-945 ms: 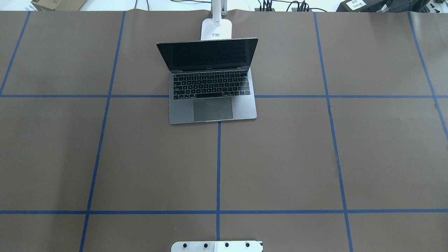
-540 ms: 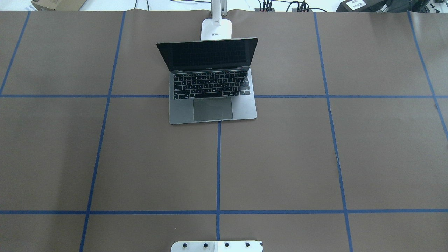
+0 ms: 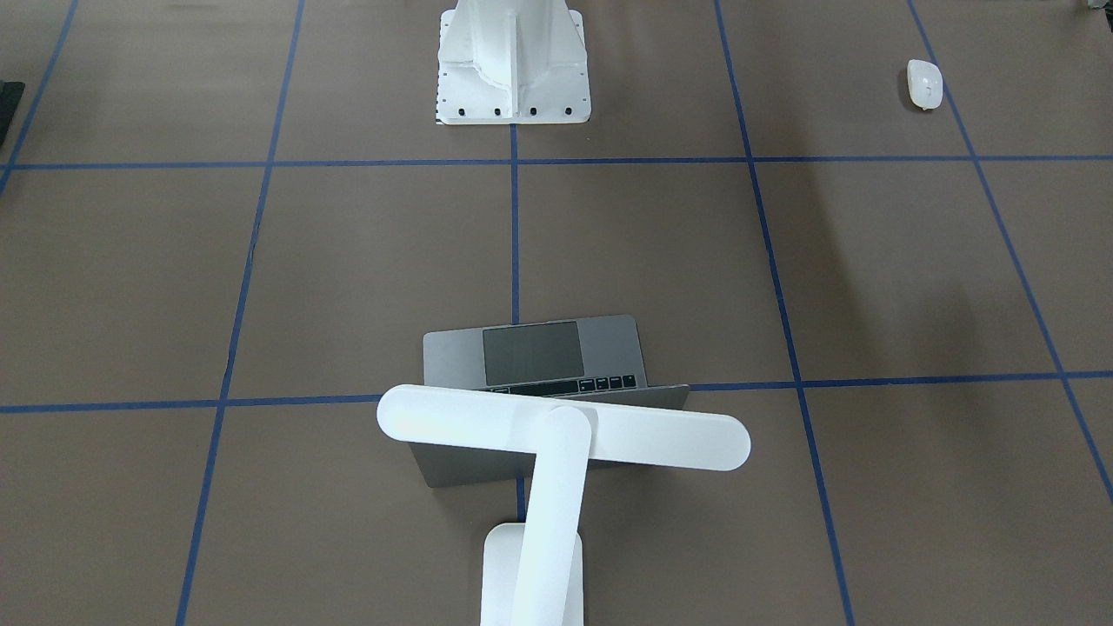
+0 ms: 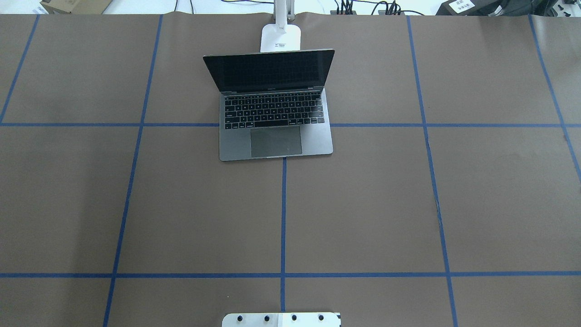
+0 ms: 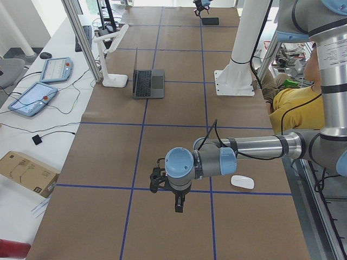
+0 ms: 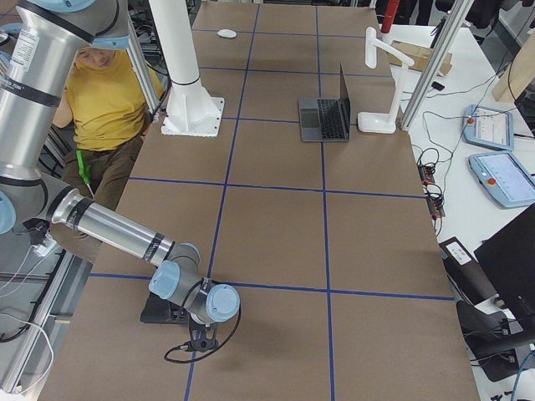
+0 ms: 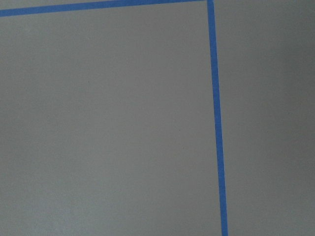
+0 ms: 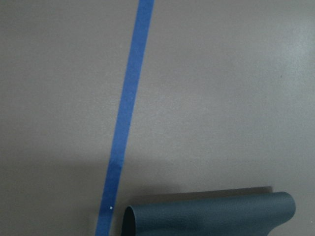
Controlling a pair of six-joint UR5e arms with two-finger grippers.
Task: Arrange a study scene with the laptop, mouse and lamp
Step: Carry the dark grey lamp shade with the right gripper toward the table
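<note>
Escaping the overhead view, the mouse (image 3: 924,84) shows front-on.

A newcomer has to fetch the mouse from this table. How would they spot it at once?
Start at the white robot pedestal. Toward the robot's left from it, the mouse lies on the brown cover beside a blue tape line. It is a small white oval, far from the laptop and lamp.
</note>
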